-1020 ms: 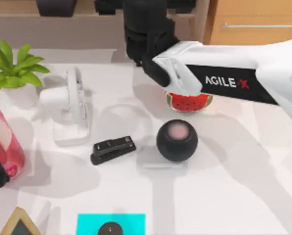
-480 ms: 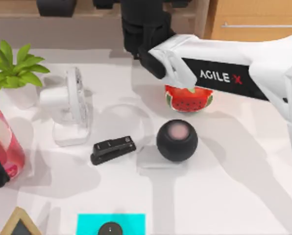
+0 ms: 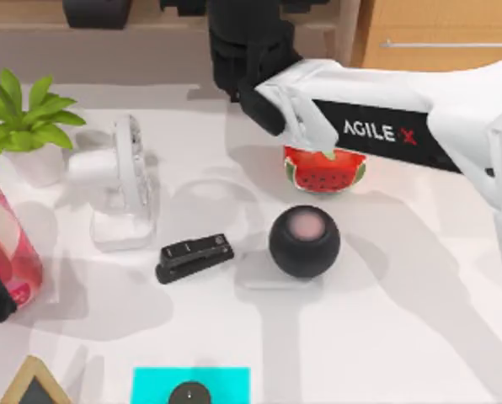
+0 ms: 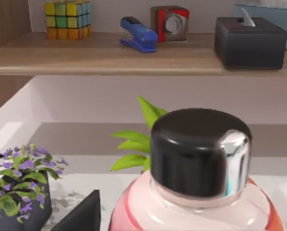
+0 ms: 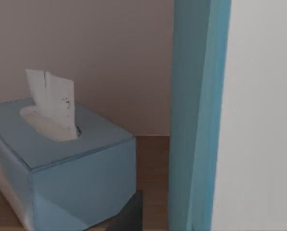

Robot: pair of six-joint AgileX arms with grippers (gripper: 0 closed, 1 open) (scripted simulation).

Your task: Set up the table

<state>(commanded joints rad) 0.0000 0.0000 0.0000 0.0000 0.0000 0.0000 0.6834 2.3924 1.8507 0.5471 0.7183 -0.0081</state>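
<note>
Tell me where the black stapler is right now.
In the top view, the black stapler lies on the table, left of centre, between the white fan and the black round speaker.

White table [image 3: 419,320], red watermelon slice with black seeds [image 3: 325,172], black round speaker with pink top [image 3: 304,241], black stapler [image 3: 194,257], green plant [image 3: 19,114], light blue tissue box [image 5: 61,163]
</note>
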